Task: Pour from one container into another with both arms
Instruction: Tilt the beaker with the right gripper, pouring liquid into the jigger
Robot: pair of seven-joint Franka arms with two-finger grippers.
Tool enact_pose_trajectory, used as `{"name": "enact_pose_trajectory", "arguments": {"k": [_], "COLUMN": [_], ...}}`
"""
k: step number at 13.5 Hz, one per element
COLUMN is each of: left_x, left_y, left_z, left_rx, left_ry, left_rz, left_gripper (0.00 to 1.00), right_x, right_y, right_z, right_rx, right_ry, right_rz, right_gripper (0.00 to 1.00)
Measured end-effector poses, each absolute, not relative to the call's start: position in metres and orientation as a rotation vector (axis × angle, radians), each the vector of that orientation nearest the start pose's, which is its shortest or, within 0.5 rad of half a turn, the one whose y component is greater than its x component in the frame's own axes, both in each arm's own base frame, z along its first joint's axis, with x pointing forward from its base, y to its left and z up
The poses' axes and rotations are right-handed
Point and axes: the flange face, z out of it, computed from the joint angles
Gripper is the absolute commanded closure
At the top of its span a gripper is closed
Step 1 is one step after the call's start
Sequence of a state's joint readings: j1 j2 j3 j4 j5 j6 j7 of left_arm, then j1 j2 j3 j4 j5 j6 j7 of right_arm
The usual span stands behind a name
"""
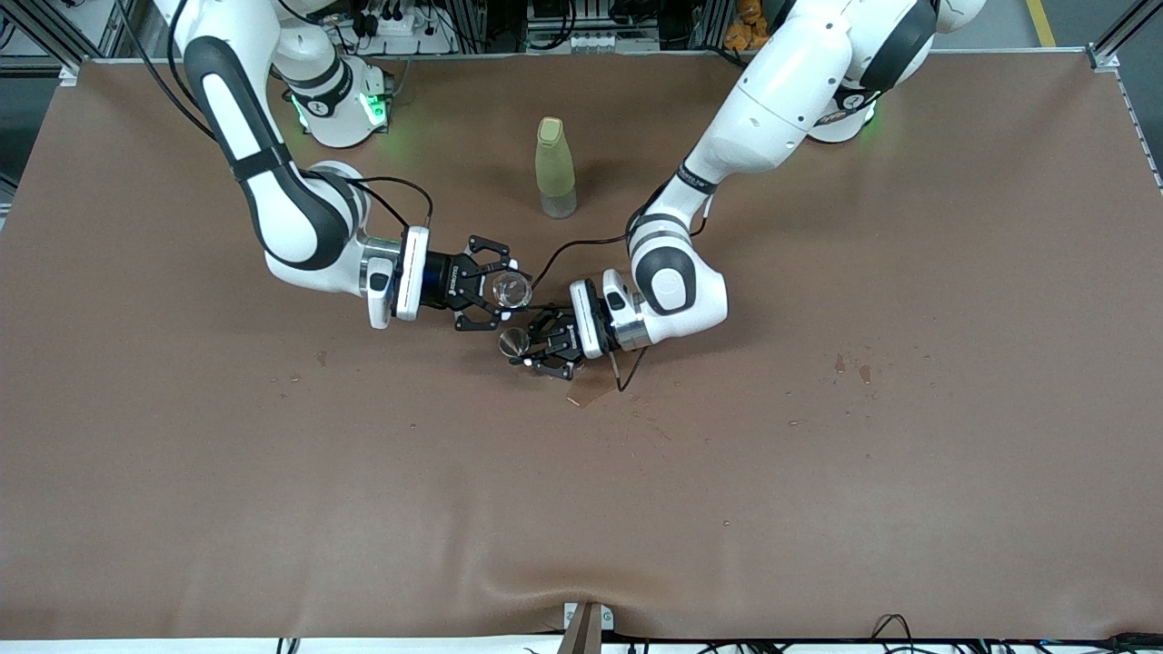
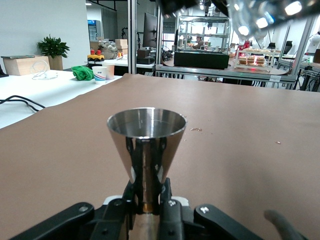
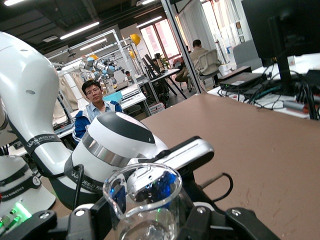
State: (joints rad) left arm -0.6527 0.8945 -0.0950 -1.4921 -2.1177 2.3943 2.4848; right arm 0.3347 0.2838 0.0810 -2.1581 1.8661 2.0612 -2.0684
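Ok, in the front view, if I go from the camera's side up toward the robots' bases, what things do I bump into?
Silver metal cup in the left gripper → clear glass cup in the right gripper → yellow-green bottle standing on the table.

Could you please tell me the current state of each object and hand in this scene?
Glass cup: upright, held in the right hand, raised beside the metal cup.
Metal cup: upright, gripped by its narrow base in the left hand.
Yellow-green bottle: standing capped on the table, untouched.
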Motion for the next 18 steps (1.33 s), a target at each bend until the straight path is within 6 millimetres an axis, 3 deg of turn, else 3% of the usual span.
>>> {"name": "enact_pose_trajectory", "arguments": {"k": [4, 14, 18], "left_x": [0.531, 0.531, 0.531], "left_y": [-0.486, -0.486, -0.486], "left_z": [0.148, 0.148, 0.148], "left_rx": [1.573, 1.574, 1.574], "left_ry": [-1.223, -1.222, -1.222], "left_rz": [1.166, 1.167, 1.167], "left_gripper": [1.00, 1.00, 1.00], "right_x": [0.504, 0.500, 0.500], "right_y": [0.276, 0.279, 0.281], "right_z": [0.286, 0.283, 0.274], "right_rx": [-1.644, -1.684, -1.691], "right_ry": [-0.767, -0.578, -0.478], "right_rz": [-0.824, -0.691, -0.661], "right_gripper": [1.00, 1.00, 1.00]}}
